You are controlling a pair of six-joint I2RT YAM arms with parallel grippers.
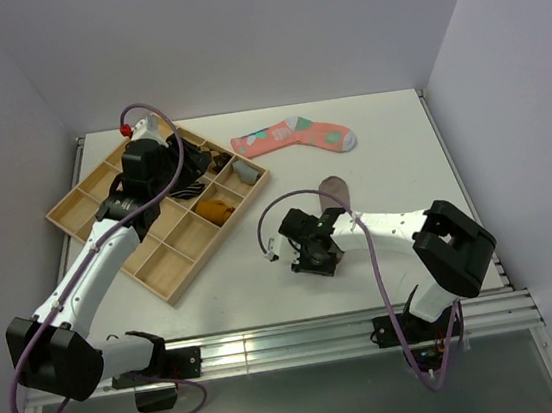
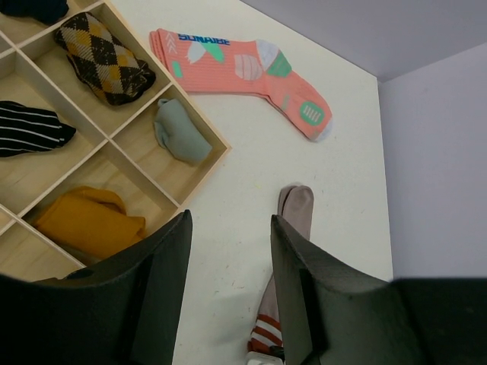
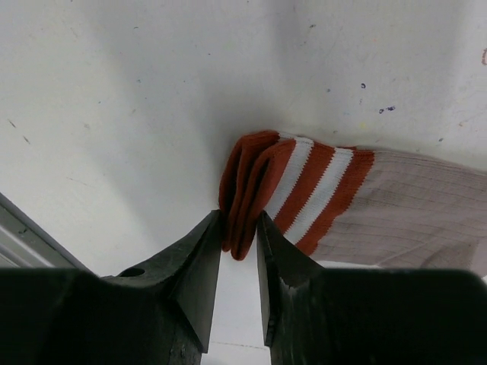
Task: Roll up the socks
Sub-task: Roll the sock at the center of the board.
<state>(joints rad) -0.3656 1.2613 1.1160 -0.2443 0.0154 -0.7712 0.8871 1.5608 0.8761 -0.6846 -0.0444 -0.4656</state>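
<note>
Fabric in a tight pinch: the right claw grips the folded red-and-white striped cuff of the taupe sock, its two dark fingers pressed against either side of the cuff's edge. From those tips the ribbed leg runs off flat on the white table to the claw's right. In the top view the sock's toe lies beyond the claw, toward the far wall.

The left claw hangs spread, with nothing between its fingers and tabletop and part of the taupe sock visible through the gap. A wooden compartment tray sits ahead and to its left, holding a mustard bundle, a grey bundle, an argyle bundle and a black striped bundle, each in its own compartment. A coral-pink sock lies well ahead of this claw, apart from the tray.
</note>
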